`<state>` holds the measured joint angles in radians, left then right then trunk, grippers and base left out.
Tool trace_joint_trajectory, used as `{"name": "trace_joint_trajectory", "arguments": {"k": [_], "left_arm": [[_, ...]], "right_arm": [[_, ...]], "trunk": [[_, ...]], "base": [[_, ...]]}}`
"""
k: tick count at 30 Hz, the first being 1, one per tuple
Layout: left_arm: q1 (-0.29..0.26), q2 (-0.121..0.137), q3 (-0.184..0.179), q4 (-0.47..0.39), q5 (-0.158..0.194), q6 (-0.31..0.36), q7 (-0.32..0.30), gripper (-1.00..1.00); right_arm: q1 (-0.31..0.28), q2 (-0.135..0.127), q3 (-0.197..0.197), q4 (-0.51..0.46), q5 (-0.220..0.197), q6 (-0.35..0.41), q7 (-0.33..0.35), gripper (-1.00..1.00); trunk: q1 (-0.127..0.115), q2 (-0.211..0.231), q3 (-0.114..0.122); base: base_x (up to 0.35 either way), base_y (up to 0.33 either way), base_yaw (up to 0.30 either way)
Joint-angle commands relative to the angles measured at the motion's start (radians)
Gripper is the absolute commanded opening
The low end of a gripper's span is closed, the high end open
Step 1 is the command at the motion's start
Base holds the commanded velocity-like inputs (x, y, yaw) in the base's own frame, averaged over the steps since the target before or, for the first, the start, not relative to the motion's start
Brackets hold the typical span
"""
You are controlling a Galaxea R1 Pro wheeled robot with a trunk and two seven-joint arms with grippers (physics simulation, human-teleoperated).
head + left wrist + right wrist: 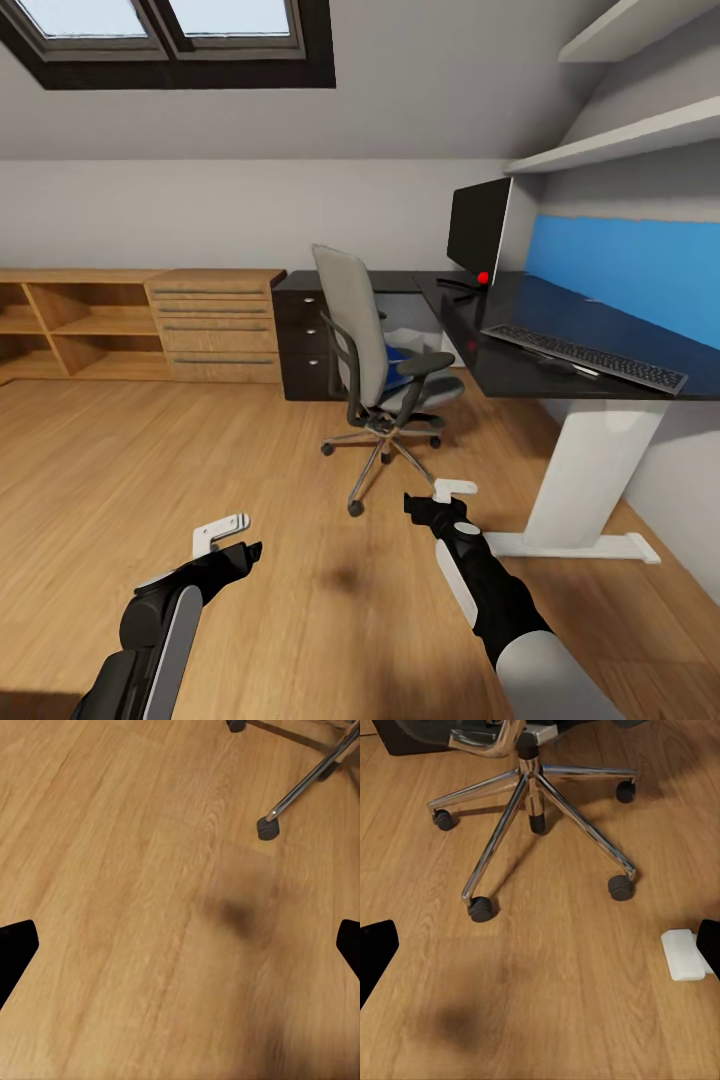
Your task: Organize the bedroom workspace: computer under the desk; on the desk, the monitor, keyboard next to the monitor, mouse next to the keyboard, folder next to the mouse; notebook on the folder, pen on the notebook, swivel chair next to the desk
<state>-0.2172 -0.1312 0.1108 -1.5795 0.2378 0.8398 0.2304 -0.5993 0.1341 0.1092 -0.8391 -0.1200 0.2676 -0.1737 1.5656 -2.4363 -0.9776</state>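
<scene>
Head view: wooden floor (150, 470), swivel chair (375, 365) beside black desk (560, 330); both arms' fingers spread, empty.

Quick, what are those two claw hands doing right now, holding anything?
Left gripper: open, holding nothing, hanging over the wooden floor.
Right gripper: open, holding nothing, near the swivel chair.

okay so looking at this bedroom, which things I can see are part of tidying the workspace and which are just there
Part of the job: swivel chair, folder on its seat, desk, monitor, keyboard.

Just there: wooden drawer chest, open wooden shelf unit, wall shelves, skylight, blue wall panel.
</scene>
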Motion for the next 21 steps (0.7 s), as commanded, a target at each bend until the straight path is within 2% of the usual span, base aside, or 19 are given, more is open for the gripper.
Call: {"name": "trace_joint_trajectory", "arguments": {"k": [1,15,16,21], "left_arm": [[-0.001,-0.001,0.001,-0.001,0.010,0.004,0.007,1.00],[-0.001,0.001,0.001,0.001,0.013,0.003,0.000,1.00],[-0.001,0.001,0.001,0.001,0.012,-0.001,-0.002,1.00],[-0.001,0.001,0.001,0.001,0.012,-0.001,-0.002,1.00]], "right_arm": [[0.000,-0.001,0.004,-0.002,-0.010,0.004,-0.009,1.00],[0.000,-0.001,0.004,0.016,-0.009,-0.004,-0.015,1.00],[0.000,-0.001,0.005,0.076,-0.008,-0.067,-0.015,1.00],[0.000,-0.001,0.005,0.116,-0.007,-0.136,-0.018,1.00]], "trunk": [[0.000,-0.001,-0.001],[0.000,-0.001,-0.001],[0.000,-0.001,-0.001],[0.000,-0.001,-0.001]], "base": [[0.000,0.000,0.000],[0.002,0.000,0.000],[0.285,0.000,0.000],[0.304,0.000,0.000]]}}
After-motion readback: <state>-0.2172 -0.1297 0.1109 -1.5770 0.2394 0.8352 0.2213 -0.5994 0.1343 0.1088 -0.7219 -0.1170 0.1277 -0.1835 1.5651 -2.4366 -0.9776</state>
